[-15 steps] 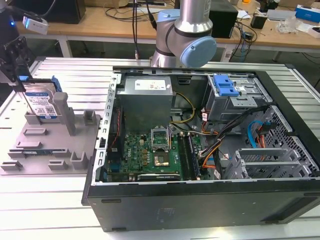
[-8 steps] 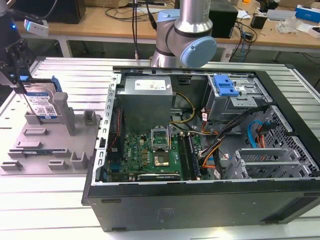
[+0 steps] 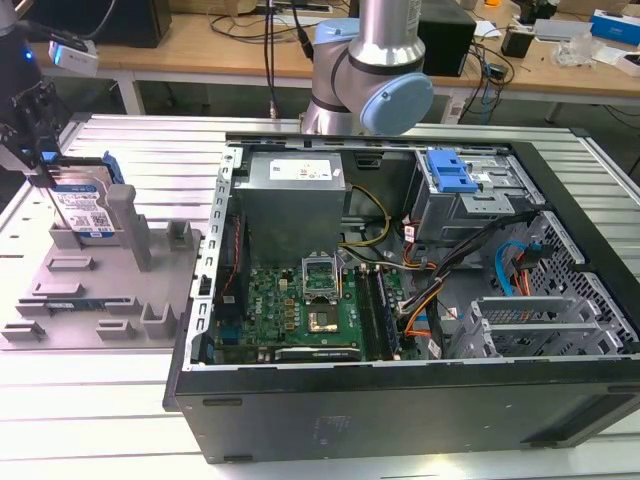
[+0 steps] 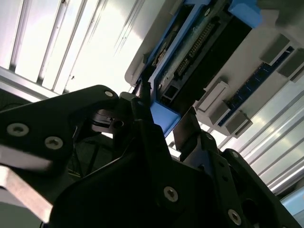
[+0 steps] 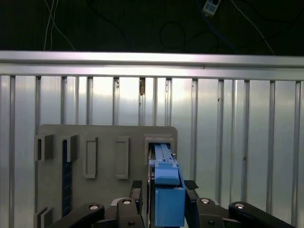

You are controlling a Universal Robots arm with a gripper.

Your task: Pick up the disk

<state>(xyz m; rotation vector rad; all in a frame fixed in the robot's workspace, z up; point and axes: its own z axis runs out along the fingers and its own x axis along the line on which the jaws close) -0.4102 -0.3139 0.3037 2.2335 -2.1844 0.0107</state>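
The disk (image 3: 85, 205) stands on edge in a slot of the grey fixture (image 3: 90, 300) on the slatted tabletop (image 3: 100, 420), at the exterior view's left. Its white-and-blue label faces outward, but the print cannot be made out. The end effector (image 3: 42, 168) is closed on the disk's blue-railed upper edge, with one finger (image 5: 137, 187) on each side. An open computer case (image 3: 400, 400) with a grey power supply (image 3: 290, 200) sits just beside the fixture.

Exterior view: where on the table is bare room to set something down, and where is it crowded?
Bare table lies on the near side of the grey tray, beside the computer case. Crowded: the tray's far corner, where the gripper is at the disk.
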